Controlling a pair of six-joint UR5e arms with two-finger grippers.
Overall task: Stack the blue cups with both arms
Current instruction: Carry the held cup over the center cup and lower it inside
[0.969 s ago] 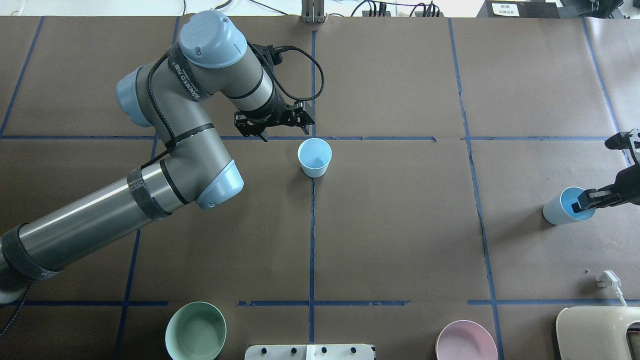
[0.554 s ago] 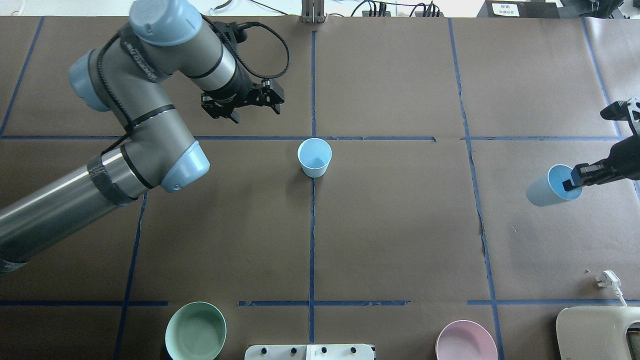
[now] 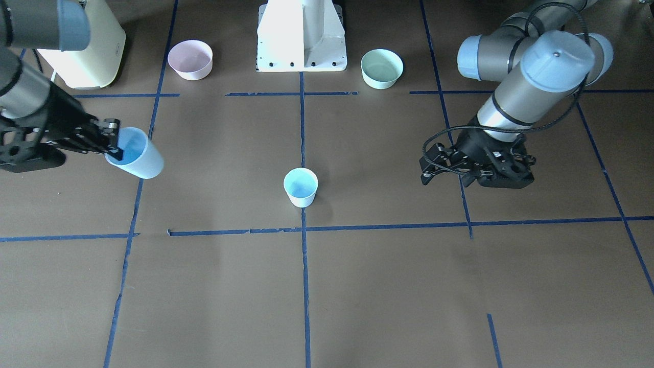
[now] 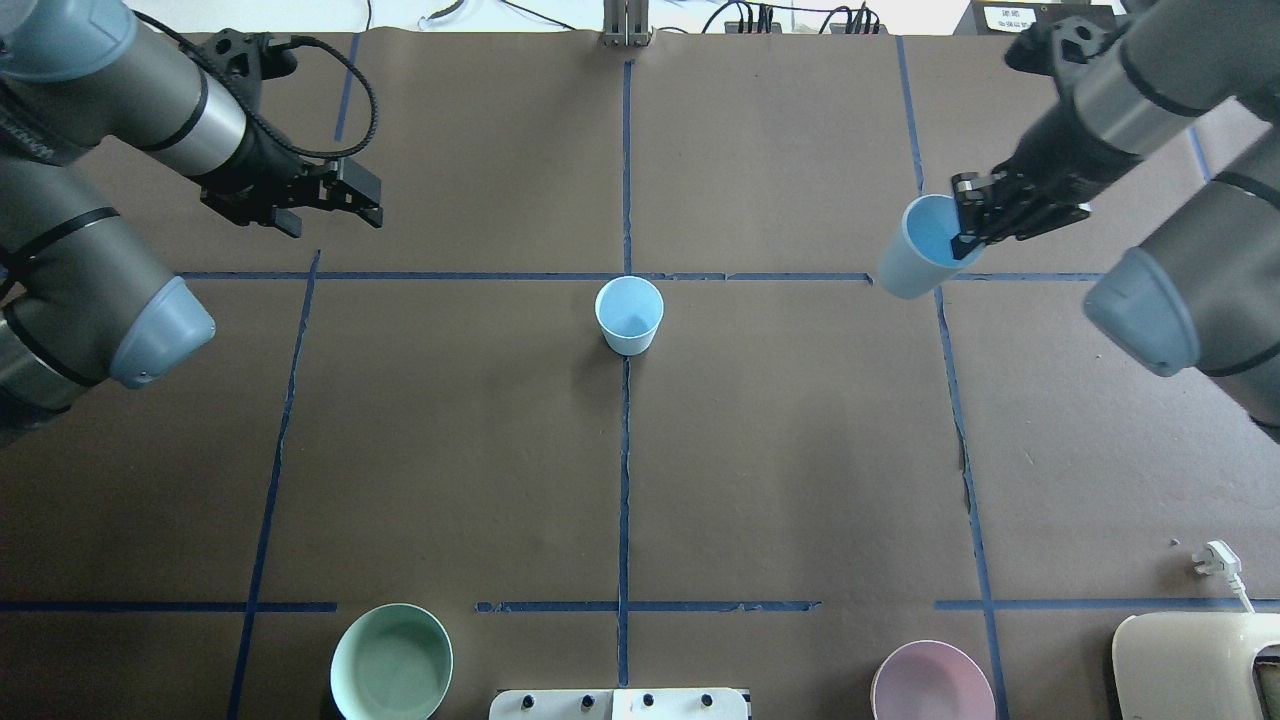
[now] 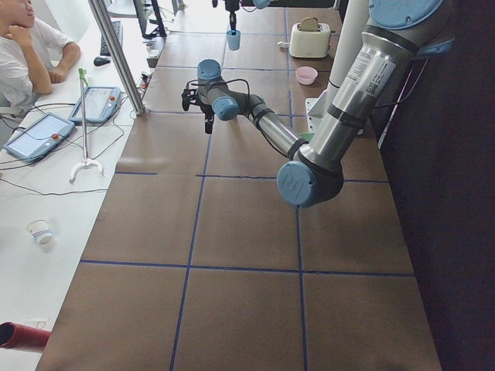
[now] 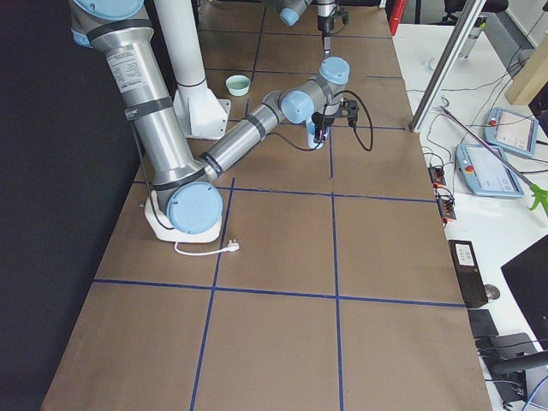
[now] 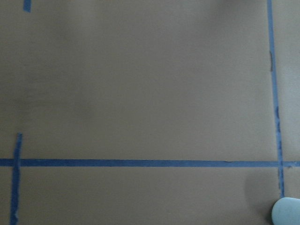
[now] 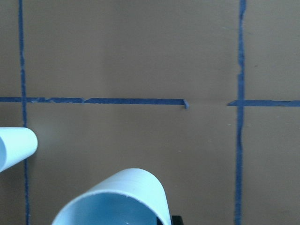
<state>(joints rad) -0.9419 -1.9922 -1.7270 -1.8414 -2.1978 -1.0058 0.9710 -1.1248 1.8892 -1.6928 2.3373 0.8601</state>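
Over the far right part of the surface (image 4: 800, 450), between its middle and the far right corner, I see the right hand (image 4: 963, 235) clamped on the held blue cup (image 4: 908, 262). One finger sits inside the mouth and the other presses on the outer wall, so the grip is on the rim. That cup hangs clear of the surface and is tilted, with its base pointing away from the hand.

At the middle of the surface, the standing blue cup (image 4: 629, 315) is upright and mouth up. It rests on the centre blue tape line (image 4: 623, 480), just on the robot's side of where that line crosses another. The two cups are well apart.

My left hand (image 4: 330, 212) hovers toward the far left corner with its fingers spread wide and nothing between them. It is also well apart from the standing blue cup, and its wrist camera catches only a pale sliver of that cup at the bottom corner.

Along the edge by the robot base sit a mint-green bowl (image 4: 391, 662) and a pink bowl (image 4: 932, 685). A cream appliance (image 4: 1190, 665) occupies the near right corner.
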